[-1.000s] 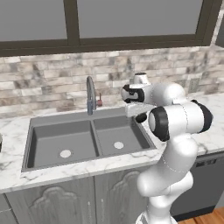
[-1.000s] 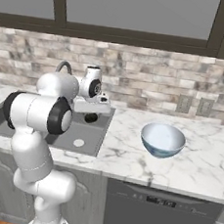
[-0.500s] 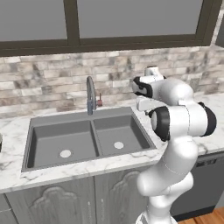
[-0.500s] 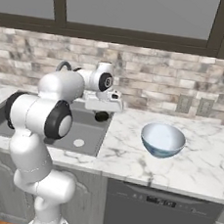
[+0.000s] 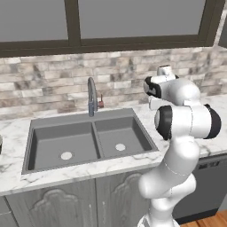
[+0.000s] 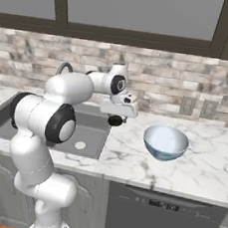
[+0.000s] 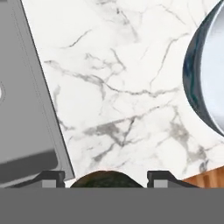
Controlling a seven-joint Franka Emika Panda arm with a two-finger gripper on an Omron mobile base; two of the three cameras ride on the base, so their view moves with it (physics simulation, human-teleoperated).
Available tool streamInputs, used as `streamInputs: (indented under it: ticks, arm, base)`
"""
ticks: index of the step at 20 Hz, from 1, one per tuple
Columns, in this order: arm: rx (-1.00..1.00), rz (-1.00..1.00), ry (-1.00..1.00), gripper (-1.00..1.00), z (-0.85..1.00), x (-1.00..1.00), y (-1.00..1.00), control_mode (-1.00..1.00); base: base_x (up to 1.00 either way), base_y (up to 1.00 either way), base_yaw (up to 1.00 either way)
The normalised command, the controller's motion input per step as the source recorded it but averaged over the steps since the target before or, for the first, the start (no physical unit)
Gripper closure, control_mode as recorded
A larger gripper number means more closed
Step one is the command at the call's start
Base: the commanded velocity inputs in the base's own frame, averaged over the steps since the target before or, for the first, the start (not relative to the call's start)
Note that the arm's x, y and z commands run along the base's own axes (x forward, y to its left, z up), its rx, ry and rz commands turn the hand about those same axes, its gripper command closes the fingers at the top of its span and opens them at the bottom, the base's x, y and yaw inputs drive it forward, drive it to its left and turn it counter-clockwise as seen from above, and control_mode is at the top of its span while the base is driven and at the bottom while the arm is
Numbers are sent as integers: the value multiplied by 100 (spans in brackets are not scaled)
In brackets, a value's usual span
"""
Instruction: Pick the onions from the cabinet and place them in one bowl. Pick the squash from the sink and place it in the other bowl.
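Squash (image 6: 116, 120), dark green and rounded, sits clamped between the two fingers of the gripper (image 6: 117, 119), held in the air above the marble counter (image 6: 131, 158) just past the right edge of the sink (image 6: 86, 133). From the hand camera the squash's dark top (image 7: 106, 179) shows between the two finger tips (image 7: 52, 176), with veined white marble below it, the sink's grey rim (image 7: 41, 100) to one side and the bowl (image 7: 205, 74) at the other. No brand, label or writing can be read anywhere. The pale bowl (image 6: 166, 142) stands on the counter to the right of the gripper, near but apart from it. Both sink basins (image 5: 91, 142) lie in front of the curved faucet (image 5: 91, 95), under a brick backsplash (image 5: 57, 84) and a dark-framed window (image 5: 111, 22)
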Motion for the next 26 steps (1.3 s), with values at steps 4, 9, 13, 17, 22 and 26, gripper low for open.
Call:
streamInputs:
  ticks: [4,9,13,17,22,26]
  arm:
    - [-4,-21,-7,100,47,-5,-37,-100]
    - [-5,-21,-3,100,21,0,-59,-100]
    - [-5,-22,-3,100,24,-1,-59,-100]
    - [-1,-22,-4,100,3,-1,-62,-100]
    - [4,-16,-6,100,-8,-3,-62,-100]
    - [3,3,-15,100,-4,10,-37,-100]
  base:
    - [0,0,0]
    - [0,0,0]
    - [0,0,0]
    - [0,0,0]
    - [0,0,0]
    - [0,0,0]
